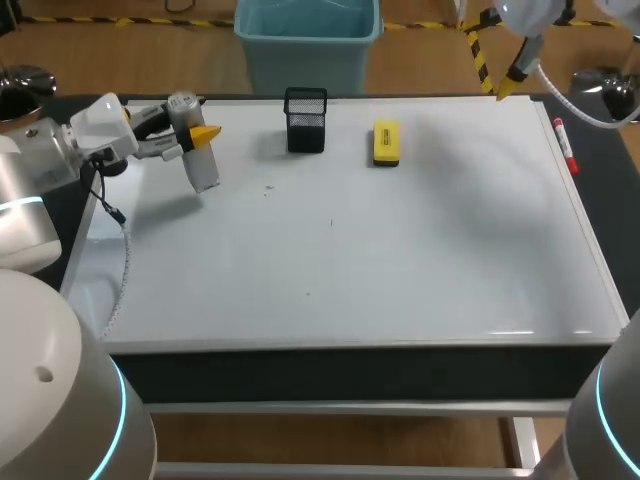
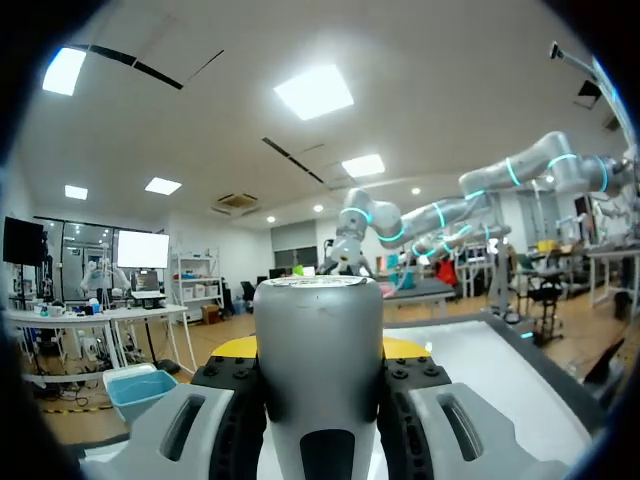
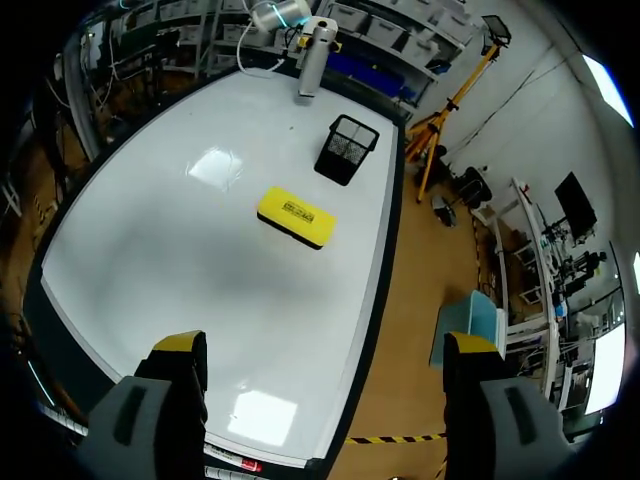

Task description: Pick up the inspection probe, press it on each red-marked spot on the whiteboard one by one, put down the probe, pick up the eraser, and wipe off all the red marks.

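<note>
The inspection probe (image 1: 202,163), a grey cylinder, hangs tilted over the back left of the whiteboard (image 1: 400,250). My left gripper (image 1: 197,134) is shut on it. In the left wrist view the probe (image 2: 318,370) fills the gap between the fingers of the left gripper (image 2: 320,350). The yellow eraser (image 1: 386,142) lies at the board's back middle. My right gripper (image 1: 500,68) hangs open and empty, high over the back right corner. From the right wrist view the eraser (image 3: 296,217) lies ahead of the right gripper (image 3: 325,345), and the probe (image 3: 312,55) is far beyond. I see only a few faint specks (image 1: 268,187) on the board, no clear red marks.
A black mesh holder (image 1: 306,120) stands left of the eraser, seen too in the right wrist view (image 3: 346,148). A red marker (image 1: 565,145) lies along the board's right edge.
</note>
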Robot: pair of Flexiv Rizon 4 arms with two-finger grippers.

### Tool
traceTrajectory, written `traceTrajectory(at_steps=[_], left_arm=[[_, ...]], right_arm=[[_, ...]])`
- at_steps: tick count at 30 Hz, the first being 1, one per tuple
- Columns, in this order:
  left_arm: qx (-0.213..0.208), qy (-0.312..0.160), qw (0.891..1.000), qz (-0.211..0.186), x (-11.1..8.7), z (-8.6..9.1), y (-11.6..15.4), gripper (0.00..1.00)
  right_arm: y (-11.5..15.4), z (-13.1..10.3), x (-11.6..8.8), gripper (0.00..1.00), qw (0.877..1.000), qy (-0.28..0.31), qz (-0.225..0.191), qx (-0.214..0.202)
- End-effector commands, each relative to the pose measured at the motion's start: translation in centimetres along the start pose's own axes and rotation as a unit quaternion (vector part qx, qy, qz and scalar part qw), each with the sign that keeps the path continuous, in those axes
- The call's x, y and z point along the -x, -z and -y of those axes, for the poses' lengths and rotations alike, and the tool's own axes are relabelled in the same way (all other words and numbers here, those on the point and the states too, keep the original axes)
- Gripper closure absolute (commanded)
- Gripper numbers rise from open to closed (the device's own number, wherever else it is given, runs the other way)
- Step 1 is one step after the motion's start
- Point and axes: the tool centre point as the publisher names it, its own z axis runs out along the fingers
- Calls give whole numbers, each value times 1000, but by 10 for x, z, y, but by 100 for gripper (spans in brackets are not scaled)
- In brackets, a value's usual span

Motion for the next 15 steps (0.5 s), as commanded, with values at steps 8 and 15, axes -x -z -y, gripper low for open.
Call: traceTrajectory(at_steps=[8, 15], left_arm=[[-29, -4, 987, -156, 76, 39, -46, 100], [-45, 22, 976, -211, 98, 55, -73, 100]], right_arm=[[1, 0, 0, 0, 1000, 1, -1, -2], [1, 0, 0, 0, 1000, 1, -1, -2]])
